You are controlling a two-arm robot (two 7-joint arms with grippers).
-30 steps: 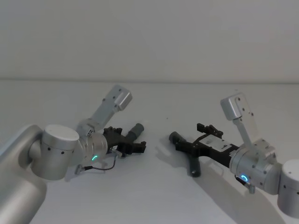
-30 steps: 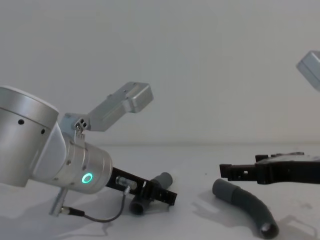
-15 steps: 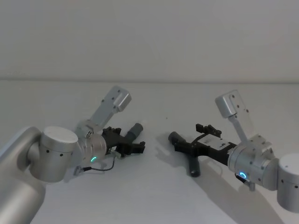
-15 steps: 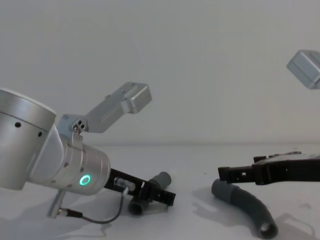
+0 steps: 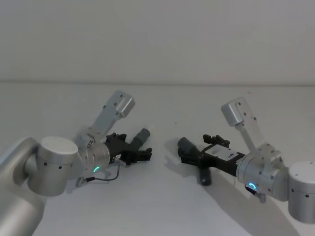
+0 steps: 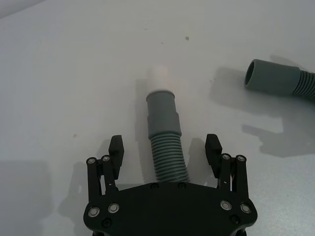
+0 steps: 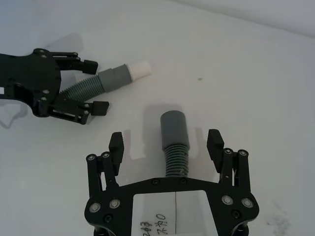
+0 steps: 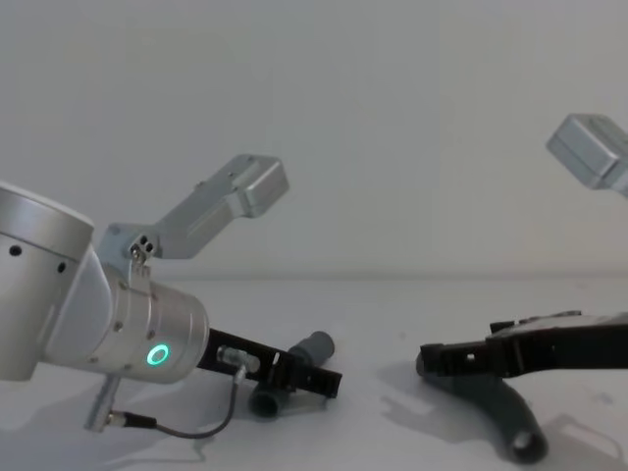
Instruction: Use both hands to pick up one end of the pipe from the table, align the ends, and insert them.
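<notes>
Head view: dark-grey curved ribbed hose piece with whitish tip (image 5: 141, 137) lies on the plain white matte table (image 5: 162, 206). Dark-grey hose piece with wide socket cuff (image 5: 187, 144) lies near it, to its right, not touching.

Left wrist view: black left gripper (image 6: 164, 146) spread wide, straddling the tipped piece's ribs, holding nothing.

Right wrist view: black right gripper (image 7: 166, 139) equally spread around the socket piece, holding nothing.

Chest view: both pieces flat on the table.

Judgement: light, with bendy ribs and stiffer cuffs. Grip just behind each cuff.
</notes>
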